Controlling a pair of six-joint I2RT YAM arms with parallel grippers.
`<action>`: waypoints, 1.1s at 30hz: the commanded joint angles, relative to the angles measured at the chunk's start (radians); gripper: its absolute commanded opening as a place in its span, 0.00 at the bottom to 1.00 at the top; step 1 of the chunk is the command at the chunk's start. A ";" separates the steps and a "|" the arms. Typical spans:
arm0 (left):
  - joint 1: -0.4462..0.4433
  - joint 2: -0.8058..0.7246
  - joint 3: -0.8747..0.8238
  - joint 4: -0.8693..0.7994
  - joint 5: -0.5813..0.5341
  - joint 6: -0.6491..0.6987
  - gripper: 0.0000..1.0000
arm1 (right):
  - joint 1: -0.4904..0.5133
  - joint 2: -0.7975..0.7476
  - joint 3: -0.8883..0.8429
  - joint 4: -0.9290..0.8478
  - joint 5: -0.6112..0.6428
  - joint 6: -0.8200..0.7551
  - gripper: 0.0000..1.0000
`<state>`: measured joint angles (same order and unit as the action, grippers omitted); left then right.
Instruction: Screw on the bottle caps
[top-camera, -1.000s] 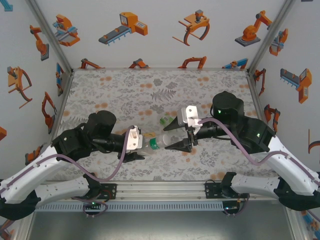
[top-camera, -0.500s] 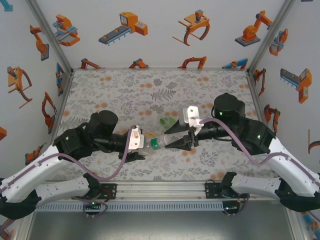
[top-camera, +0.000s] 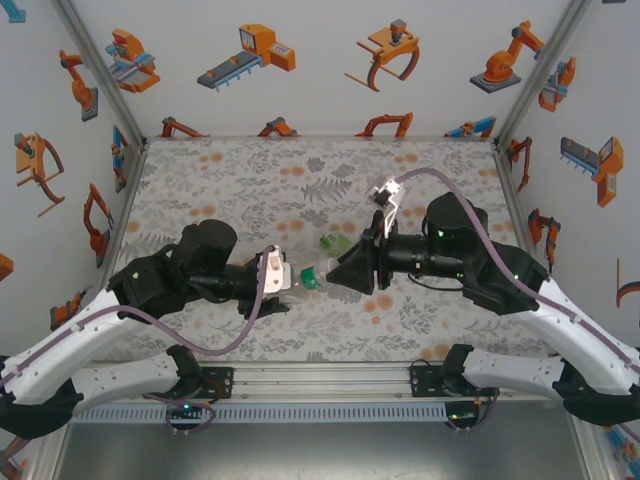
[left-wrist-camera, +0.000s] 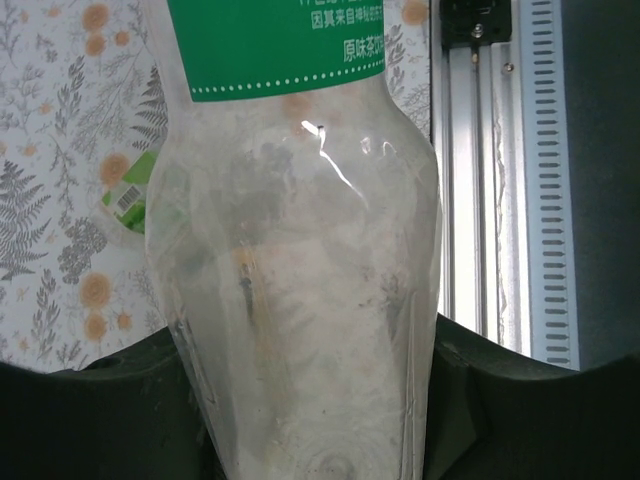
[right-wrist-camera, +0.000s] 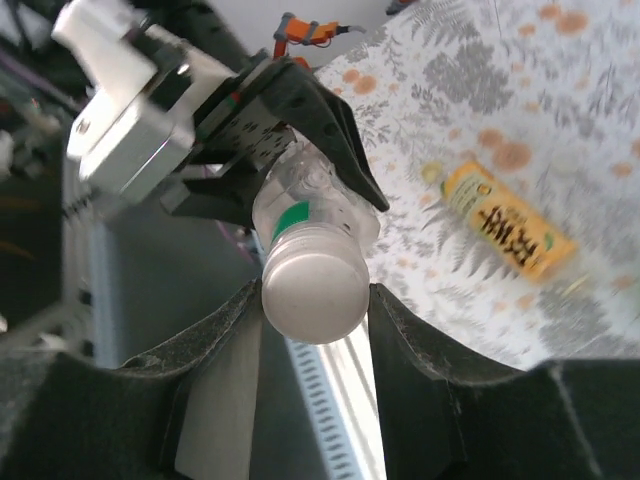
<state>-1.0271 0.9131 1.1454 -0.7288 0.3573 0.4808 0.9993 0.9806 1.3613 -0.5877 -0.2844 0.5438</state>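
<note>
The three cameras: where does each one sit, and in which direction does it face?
Top external: above and behind the arms, looking down at the table; both arms, the left tool and the right tool show.
Left wrist: on the left arm, looking along its dark fingers at the clear bottle they hold, table beyond.
Right wrist: on the right arm, facing the whitish cap between its own fingers, the left tool behind.
Shared: both wrist views show the clear bottle; top and left wrist show the green bottle.
</note>
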 joint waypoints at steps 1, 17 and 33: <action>-0.006 0.000 0.011 0.065 0.006 0.026 0.00 | -0.005 0.026 0.027 -0.123 0.190 0.411 0.00; -0.007 0.026 0.010 0.045 0.003 0.039 0.00 | -0.005 0.096 0.068 -0.197 0.159 0.667 0.00; -0.006 0.052 0.013 0.011 -0.006 0.067 0.00 | -0.005 0.094 0.056 -0.187 0.209 0.680 0.37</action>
<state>-1.0233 0.9638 1.1442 -0.7624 0.2802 0.4919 0.9989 1.0576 1.4166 -0.8059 -0.1287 1.2079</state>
